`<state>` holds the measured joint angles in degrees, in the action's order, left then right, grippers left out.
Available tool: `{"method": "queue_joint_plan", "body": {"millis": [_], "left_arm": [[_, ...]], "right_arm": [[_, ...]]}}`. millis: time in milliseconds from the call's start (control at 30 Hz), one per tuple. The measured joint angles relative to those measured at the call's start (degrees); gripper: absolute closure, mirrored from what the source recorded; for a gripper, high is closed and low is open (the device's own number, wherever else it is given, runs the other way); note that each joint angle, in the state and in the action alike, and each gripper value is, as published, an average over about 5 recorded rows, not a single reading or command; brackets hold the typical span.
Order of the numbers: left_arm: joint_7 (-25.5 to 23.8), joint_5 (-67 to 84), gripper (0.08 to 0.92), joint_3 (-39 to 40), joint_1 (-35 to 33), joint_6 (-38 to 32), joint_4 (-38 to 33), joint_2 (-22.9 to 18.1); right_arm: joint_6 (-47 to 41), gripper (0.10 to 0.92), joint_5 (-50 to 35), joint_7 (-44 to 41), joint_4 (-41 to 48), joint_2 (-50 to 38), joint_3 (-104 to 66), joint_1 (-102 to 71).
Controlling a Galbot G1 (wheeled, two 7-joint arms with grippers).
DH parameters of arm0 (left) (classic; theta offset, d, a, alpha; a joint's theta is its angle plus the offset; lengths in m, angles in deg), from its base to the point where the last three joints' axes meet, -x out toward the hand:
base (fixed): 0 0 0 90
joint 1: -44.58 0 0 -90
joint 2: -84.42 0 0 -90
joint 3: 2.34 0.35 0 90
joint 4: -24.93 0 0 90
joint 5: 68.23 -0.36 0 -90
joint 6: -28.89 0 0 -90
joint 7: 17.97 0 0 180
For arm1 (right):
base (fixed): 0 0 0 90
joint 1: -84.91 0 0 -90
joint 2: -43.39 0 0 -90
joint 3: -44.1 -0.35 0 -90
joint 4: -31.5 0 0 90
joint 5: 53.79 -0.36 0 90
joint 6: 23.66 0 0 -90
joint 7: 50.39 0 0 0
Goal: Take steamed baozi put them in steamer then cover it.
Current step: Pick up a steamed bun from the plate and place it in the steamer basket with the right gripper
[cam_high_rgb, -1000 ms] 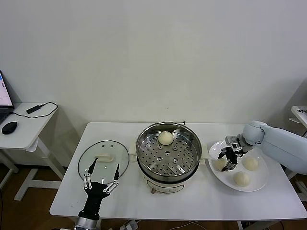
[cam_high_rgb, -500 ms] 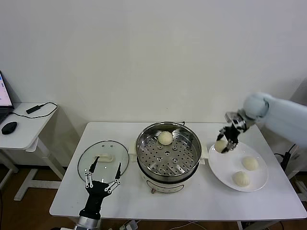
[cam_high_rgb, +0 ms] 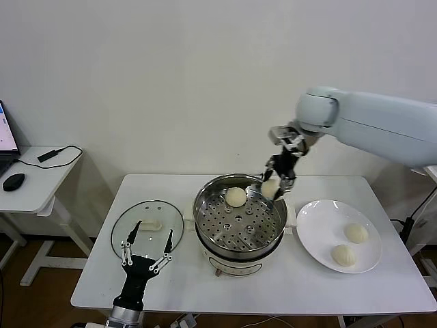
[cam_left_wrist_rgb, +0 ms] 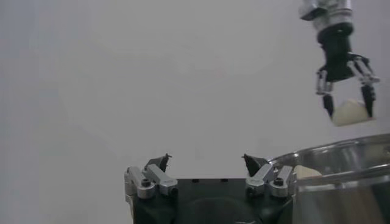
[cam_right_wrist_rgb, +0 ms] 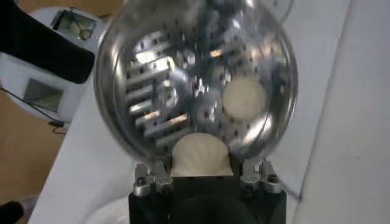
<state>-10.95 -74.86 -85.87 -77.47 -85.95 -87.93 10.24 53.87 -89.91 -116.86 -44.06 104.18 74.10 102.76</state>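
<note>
A steamed baozi (cam_high_rgb: 271, 187) hangs pinched in the right gripper (cam_high_rgb: 276, 183), just above the steamer (cam_high_rgb: 239, 213) rim at about 2 o'clock. The wrist view shows it seated between the fingers, with the perforated tray below. It looks soft and light, with a smooth skin that would dent or tear under a hard squeeze; a gentle pinch across the round flanks, below the pleated top, seems the safest hold, and it should be set down rather than dropped.

A second bun (cam_high_rgb: 235, 197) already sits on the tray at about 12 o'clock, so the open middle is the likelier landing spot. Two more buns (cam_high_rgb: 356, 233) (cam_high_rgb: 343, 255) wait on the white plate (cam_high_rgb: 315, 217), at 3 o'clock from the steamer on the counter (cam_high_rgb: 273, 290).

At 9 o'clock lies the glass lid (cam_high_rgb: 147, 222). The left gripper (cam_high_rgb: 145, 256) hovers at the lid's near edge, fingers spread wide and holding nothing.
</note>
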Motion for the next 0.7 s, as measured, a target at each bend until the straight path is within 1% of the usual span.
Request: {"method": "queue_joint_plan", "body": {"millis": [367,700], "left_arm": [[0.1,0.3,0.177,0.2,0.6,0.0,0.6,0.0],[0.2,0.5,0.177,0.1,0.9,-0.1,1.1,0.0]], "right_arm": [[-4.2,0.373,-3.9,5.6,1.2,9.9,2.2,-2.6],[-6.1,0.372,-4.8,9.6,3.2,15.1,2.8,-5.8]]}}
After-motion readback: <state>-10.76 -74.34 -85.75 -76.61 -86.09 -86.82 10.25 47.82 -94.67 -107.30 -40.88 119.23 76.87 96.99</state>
